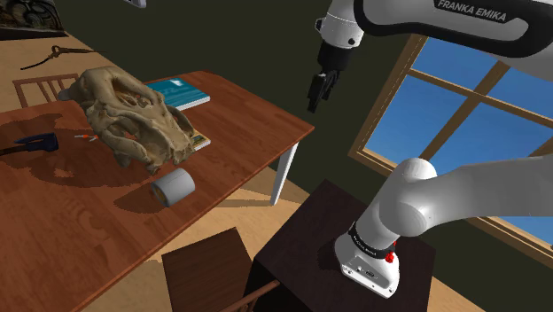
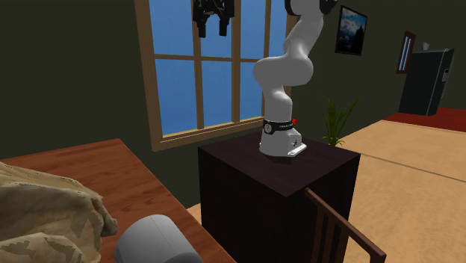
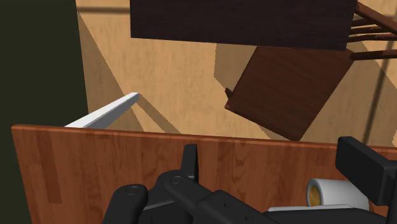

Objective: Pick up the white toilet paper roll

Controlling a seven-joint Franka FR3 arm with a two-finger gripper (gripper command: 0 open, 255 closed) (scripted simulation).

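The toilet paper roll (image 1: 173, 187) is a pale grey-white cylinder lying on its side on the brown wooden table (image 1: 89, 213), near the front edge and just in front of a big tan skull. It also shows large at the second exterior view's lower left (image 2: 157, 239). My black gripper (image 1: 315, 102) hangs in the air high above the table's corner, well up and to the shoulder view's right of the roll. In the wrist view the gripper (image 3: 277, 168) is open and holds nothing, and the roll (image 3: 324, 193) lies beside one finger, partly hidden by the hand.
A tan animal skull (image 1: 133, 115) takes up the table's middle, with a teal book (image 1: 182, 91) behind it. A dark wooden chair (image 1: 208, 270) stands at the table's near edge, next to my dark stand (image 1: 354, 257). A blue window (image 1: 461, 97) fills the wall behind.
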